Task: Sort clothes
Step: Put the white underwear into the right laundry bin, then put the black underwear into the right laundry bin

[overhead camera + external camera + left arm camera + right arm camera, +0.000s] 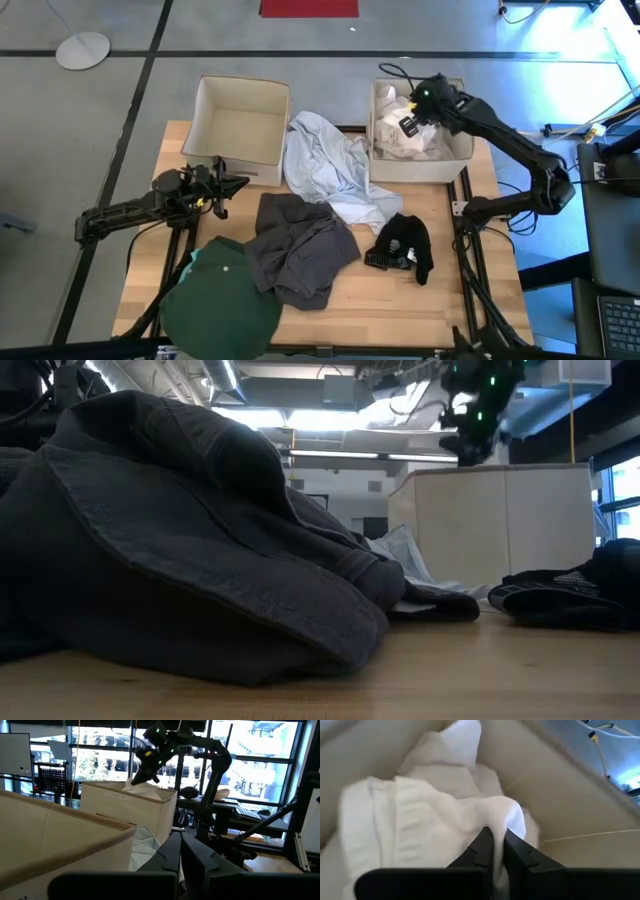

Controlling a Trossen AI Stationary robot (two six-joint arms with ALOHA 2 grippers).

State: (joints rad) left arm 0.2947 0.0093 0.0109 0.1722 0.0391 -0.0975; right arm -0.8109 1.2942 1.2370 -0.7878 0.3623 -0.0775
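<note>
White cloth (445, 805) fills our right wrist view: right gripper (494, 845) pinches it closed over the right box (455, 165), sorting whites there; left gripper (225, 188) waits shut.

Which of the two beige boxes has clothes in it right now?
The right box, under the right gripper, which is shut on a white garment inside it. The left box shows only its bare floor.

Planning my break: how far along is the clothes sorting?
Early. Done: nothing clearly; the left box looks empty. In hand: the right gripper pinches a white garment inside the right box. Left: pale blue, dark grey, green and black garments on the table. Left gripper waits.
</note>
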